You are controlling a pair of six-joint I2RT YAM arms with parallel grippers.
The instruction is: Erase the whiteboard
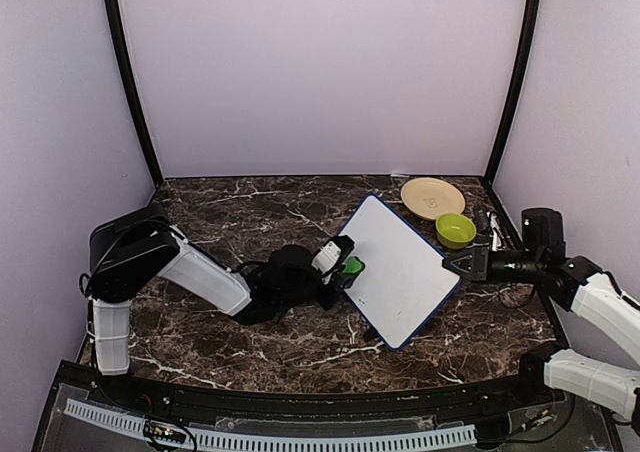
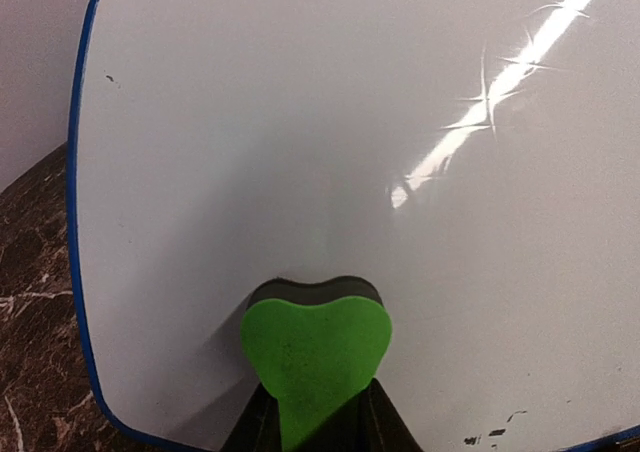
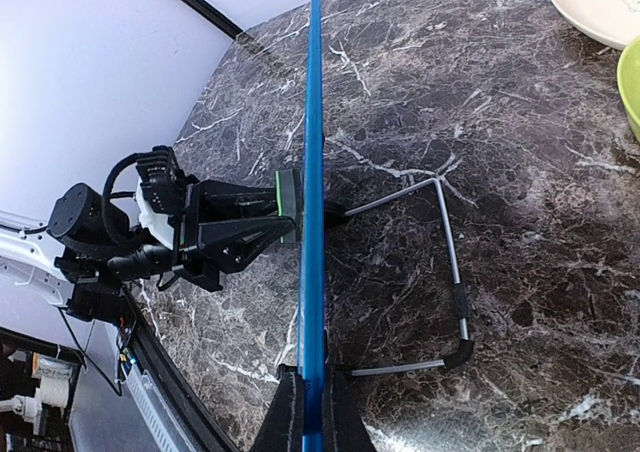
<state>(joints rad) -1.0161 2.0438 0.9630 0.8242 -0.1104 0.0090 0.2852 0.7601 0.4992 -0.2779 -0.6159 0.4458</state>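
The whiteboard (image 1: 400, 269), white with a thin dark-blue frame, stands tilted on the marble table, propped on a wire stand (image 3: 450, 272). My right gripper (image 1: 462, 264) is shut on its right edge; the right wrist view shows the blue edge (image 3: 313, 222) clamped between both fingers. My left gripper (image 1: 343, 268) is shut on the green eraser (image 1: 352, 266) and presses it against the board's left part. In the left wrist view the eraser (image 2: 315, 357) touches the white face (image 2: 350, 152) low down. Small dark marks (image 2: 490, 434) remain near the bottom edge.
A tan plate (image 1: 432, 197) and a green bowl (image 1: 456, 230) sit at the back right, just behind the board and close to my right arm. Purple walls enclose the table on three sides.
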